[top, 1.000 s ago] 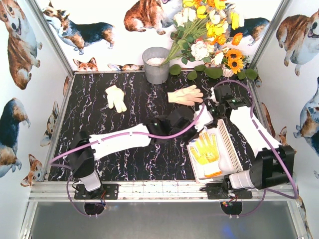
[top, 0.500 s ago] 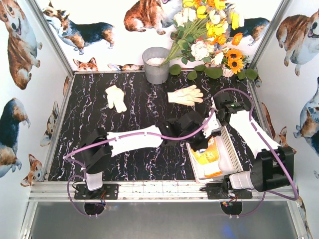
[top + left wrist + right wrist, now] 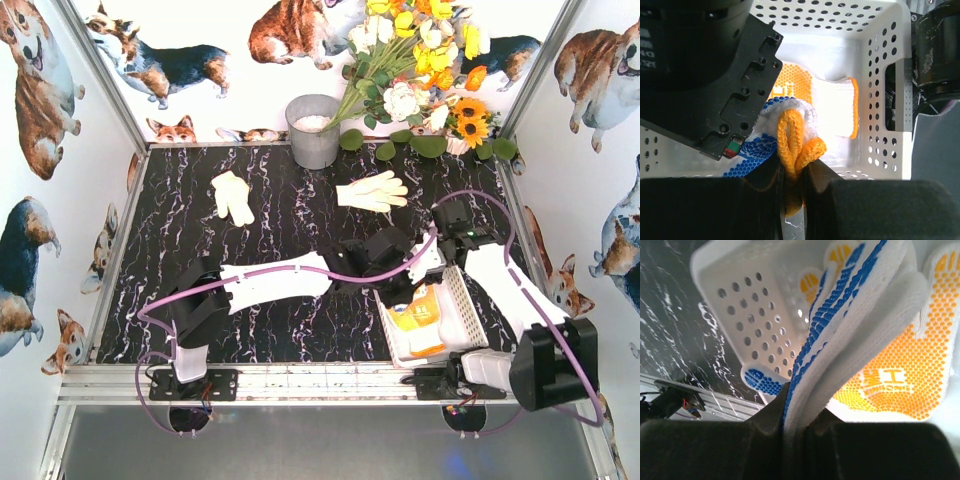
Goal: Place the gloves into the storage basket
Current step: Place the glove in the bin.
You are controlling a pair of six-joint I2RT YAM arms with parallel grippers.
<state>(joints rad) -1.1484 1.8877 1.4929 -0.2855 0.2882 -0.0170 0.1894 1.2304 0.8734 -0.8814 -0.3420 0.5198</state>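
Blue-dotted glove (image 3: pixel 850 315) hangs above the storage basket (image 3: pixel 735 305), pinched tight by both left gripper (image 3: pixel 792 180) and right gripper (image 3: pixel 792 412); I'd lower it inside the basket before releasing.

You have a black table (image 3: pixel 280 330) veined with white, and at its far edge stands a grey bucket (image 3: pixel 313 132), with a bunch of flowers (image 3: pixel 420 60) spilling leaves onto the far right corner. A cream glove (image 3: pixel 233 197) lies flat on the far left part. A second glove (image 3: pixel 372 190) lies near the middle, well apart from it, and the white basket (image 3: pixel 462 305) sits by the near right edge.
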